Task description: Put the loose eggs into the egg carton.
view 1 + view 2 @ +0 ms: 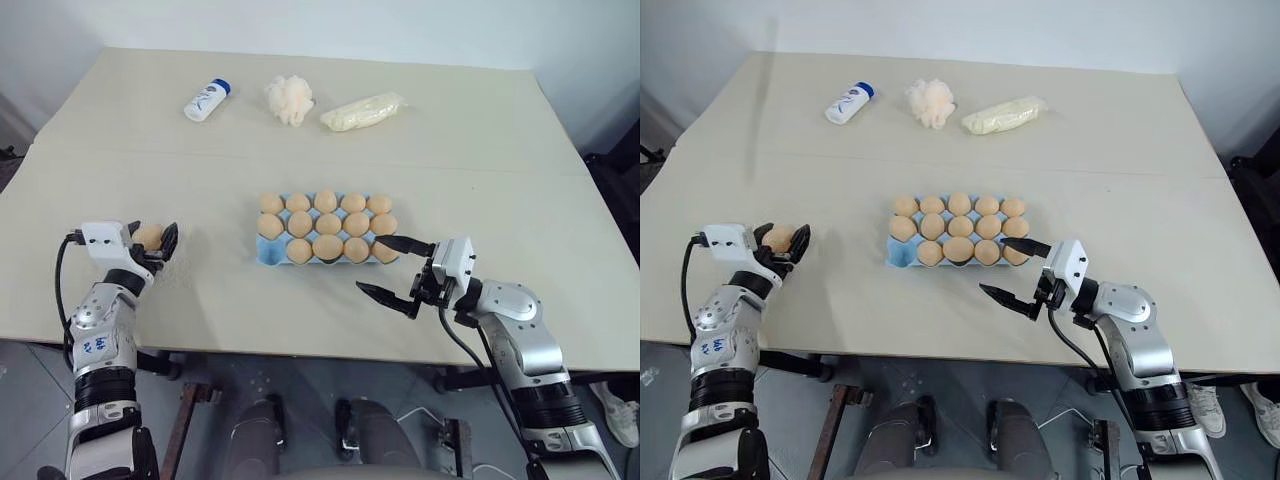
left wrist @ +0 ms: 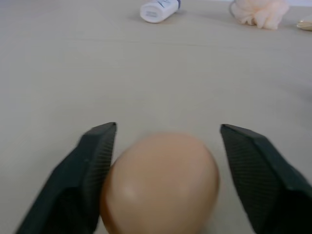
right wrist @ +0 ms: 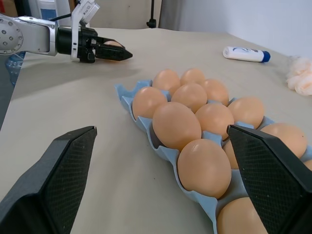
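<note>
the last loose egg (image 1: 148, 237) lies on the table (image 1: 200, 300) between the fingers of my left gripper (image 1: 158, 243), which are not fully closed on it. next i must grip, lift and carry it to the empty corner cup of the egg carton (image 1: 268, 252). my right gripper (image 1: 392, 270) waits wide open beside the carton. bottle (image 1: 207, 100), puff (image 1: 289, 99) and bag (image 1: 363, 111) lie far away, not blocking.
</note>
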Robot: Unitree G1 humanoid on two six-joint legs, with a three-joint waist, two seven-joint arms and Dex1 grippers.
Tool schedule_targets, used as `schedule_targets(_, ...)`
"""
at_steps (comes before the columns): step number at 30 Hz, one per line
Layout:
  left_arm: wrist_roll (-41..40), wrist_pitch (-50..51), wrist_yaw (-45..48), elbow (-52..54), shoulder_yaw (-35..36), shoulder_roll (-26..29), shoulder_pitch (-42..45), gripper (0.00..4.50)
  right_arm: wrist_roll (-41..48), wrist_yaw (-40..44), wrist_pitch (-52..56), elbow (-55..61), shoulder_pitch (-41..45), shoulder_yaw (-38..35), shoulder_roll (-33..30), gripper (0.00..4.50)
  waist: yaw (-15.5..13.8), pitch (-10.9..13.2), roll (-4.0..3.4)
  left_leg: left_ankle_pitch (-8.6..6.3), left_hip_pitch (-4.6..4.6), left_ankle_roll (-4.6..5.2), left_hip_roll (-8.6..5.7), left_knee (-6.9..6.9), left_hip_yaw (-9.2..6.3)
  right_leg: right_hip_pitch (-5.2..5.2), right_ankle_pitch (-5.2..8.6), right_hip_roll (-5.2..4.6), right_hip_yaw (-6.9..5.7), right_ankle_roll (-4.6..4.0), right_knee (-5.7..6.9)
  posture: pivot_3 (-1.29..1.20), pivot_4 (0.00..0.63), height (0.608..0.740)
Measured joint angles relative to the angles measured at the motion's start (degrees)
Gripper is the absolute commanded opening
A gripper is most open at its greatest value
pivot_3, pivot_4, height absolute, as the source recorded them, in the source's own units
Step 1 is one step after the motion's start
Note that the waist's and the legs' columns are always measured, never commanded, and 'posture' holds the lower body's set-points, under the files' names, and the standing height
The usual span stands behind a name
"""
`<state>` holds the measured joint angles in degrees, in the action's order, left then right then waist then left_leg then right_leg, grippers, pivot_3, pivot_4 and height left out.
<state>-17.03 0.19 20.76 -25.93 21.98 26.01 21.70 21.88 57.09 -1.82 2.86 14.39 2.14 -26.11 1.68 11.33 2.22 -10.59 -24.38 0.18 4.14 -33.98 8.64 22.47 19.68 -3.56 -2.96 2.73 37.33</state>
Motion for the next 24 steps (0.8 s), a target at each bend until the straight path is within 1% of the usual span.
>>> schedule_targets(5,-0.38,-0.30,2.03,0.52,-0.37,0.29,0.48,2.54,0.00,-0.59,0.64,0.21,-0.57,-0.03,-0.08,4.50,0.09,0.00,0.00,0.00,0.00,0.00,0.01,0.02,0.00,0.02,0.00,0.01,0.00,-0.01,0.02,0.00,0.150,0.740)
schedule_targets(8,-2.33,-0.94,6.69,5.80,-1.25,0.12,-0.94,2.54,0.00,-1.01,0.71,0.81,-0.99,-0.19,-0.25,4.50,0.02,0.00,0.00,0.01,-0.01,-0.01,0.00,0.02,0.00,0.00,0.00,0.00,0.00,-0.01,0.01,0.00,0.150,0.740)
schedule_targets(10,-4.23,-0.48,12.72,12.97,-5.12,-0.09,-2.56,2.54,0.00,-1.26,0.76,1.31,-1.47,-0.44,-0.83,4.50,-0.06,0.00,0.00,0.00,-0.01,-0.01,-0.01,0.02,0.01,-0.02,0.00,-0.01,0.01,-0.01,0.00,0.00,0.150,0.740)
schedule_targets(12,-4.72,0.11,18.48,18.20,-11.16,-0.84,-2.79,2.54,0.00,-1.65,0.83,1.65,-1.41,-0.48,-1.08,4.50,-0.41,-0.02,-0.05,0.00,0.00,-0.02,-0.07,0.02,0.01,-0.04,0.00,-0.09,-0.01,-0.01,-0.02,0.00,0.150,0.740)
schedule_targets(14,-4.70,0.79,20.69,19.16,-14.58,-2.00,-2.66,2.54,0.01,-1.83,0.85,1.95,-1.47,-0.49,-1.09,4.50,-0.17,-0.03,-0.05,0.00,0.02,-0.01,-0.06,0.01,0.02,-0.06,0.00,-0.07,0.03,-0.01,-0.01,0.00,0.150,0.740)
schedule_targets(17,-4.34,1.79,22.05,18.61,-16.67,-2.68,-1.96,2.54,0.00,-2.46,1.01,2.12,-2.17,-0.72,-1.30,4.50,0.71,-0.03,-0.05,0.06,0.04,-0.01,0.00,0.02,0.00,0.02,0.03,0.07,0.09,-0.11,0.08,0.00,0.150,0.740)
schedule_targets(18,-3.39,1.73,23.02,17.70,-17.77,-2.62,-0.56,2.54,-0.02,-3.09,1.20,2.51,-2.25,-0.72,-1.30,4.50,0.44,-0.02,-0.05,0.12,0.04,0.02,0.01,0.01,-0.04,0.03,0.06,0.09,0.04,-0.14,0.10,0.00,0.150,0.740)
schedule_targets(21,-2.69,1.80,24.27,15.85,-18.71,-2.59,0.58,3.23,0.00,-4.04,1.27,4.01,-2.52,-0.75,-1.30,4.50,0.30,-0.03,-0.05,0.12,0.05,0.04,0.00,0.01,-0.03,0.01,0.05,0.09,0.06,-0.13,0.08,0.00,0.150,0.740)
schedule_targets(24,-2.71,2.77,26.71,15.67,-19.09,-1.80,0.59,4.20,-0.01,-4.65,1.30,4.26,-3.58,-0.77,-1.30,4.50,0.05,-0.02,-0.05,0.09,0.04,0.00,-0.01,0.00,-0.03,0.01,0.06,0.08,0.05,-0.12,0.08,0.00,0.150,0.740)
